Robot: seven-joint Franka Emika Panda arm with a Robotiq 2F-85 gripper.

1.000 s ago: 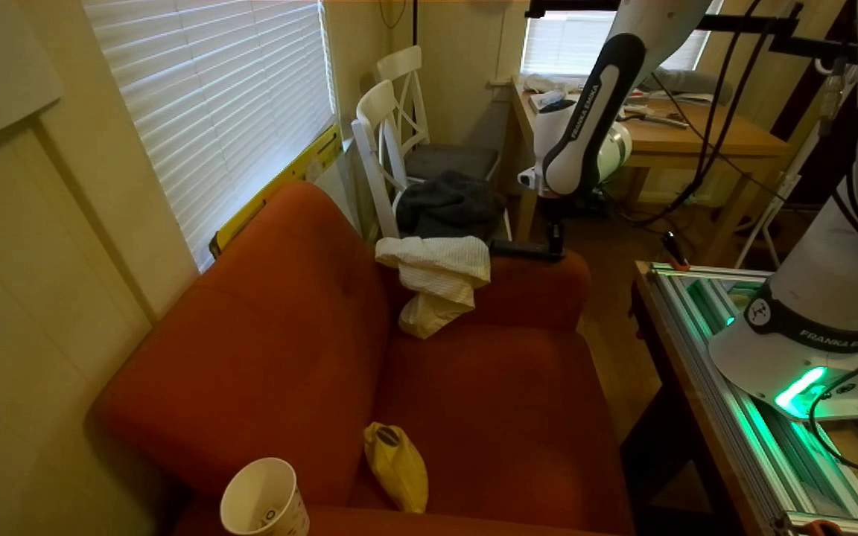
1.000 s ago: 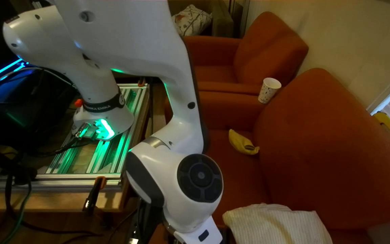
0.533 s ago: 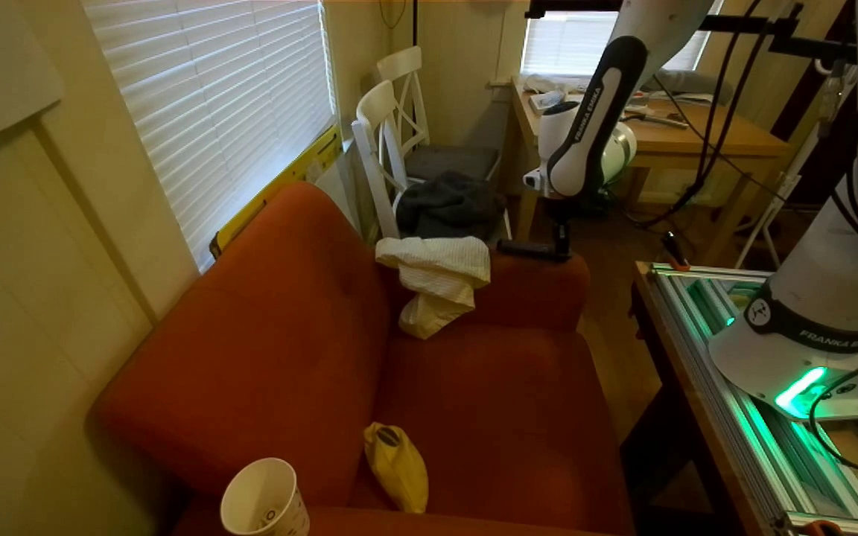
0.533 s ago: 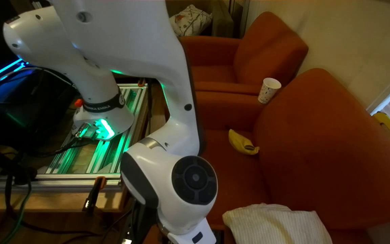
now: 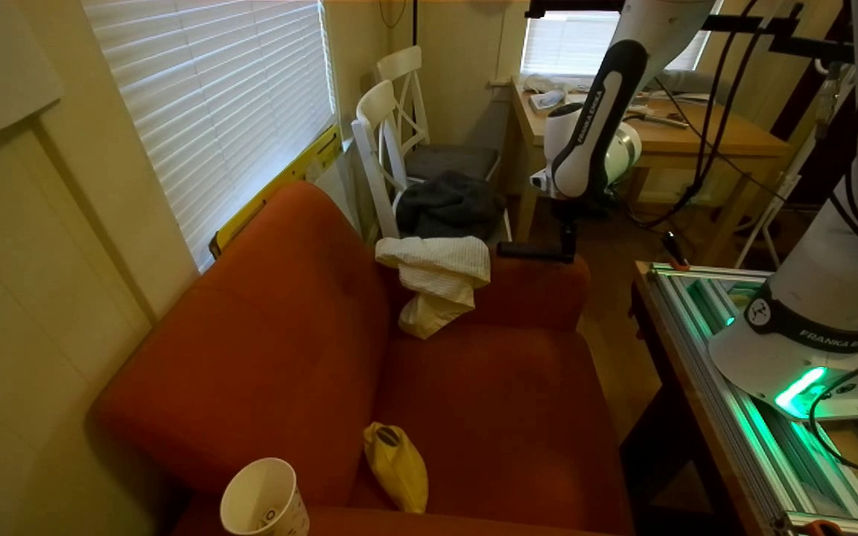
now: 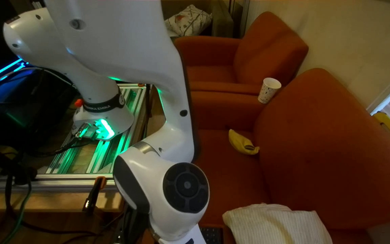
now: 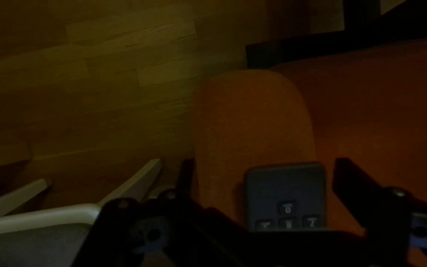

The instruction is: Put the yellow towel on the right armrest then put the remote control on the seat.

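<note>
Room above seat (image 5: 503, 402); towel (image 5: 440, 272) blocks armrest (image 5: 533, 298) near backrest (image 5: 272, 342)

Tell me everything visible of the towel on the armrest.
The towel is a pale yellowish cloth, soft-looking, finely striped, bunched in folds. It lies draped over the armrest, close to the backrest, one end hanging down the inner side toward the seat; whether it touches there is unclear. The gripper is clear of it.

Pale striped towel (image 5: 440, 277), rust-orange seat (image 5: 500, 406)

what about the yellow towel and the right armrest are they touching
Touching: an exterior view shows the yellow towel draped over the right armrest, one end hanging down the inner side.
</note>
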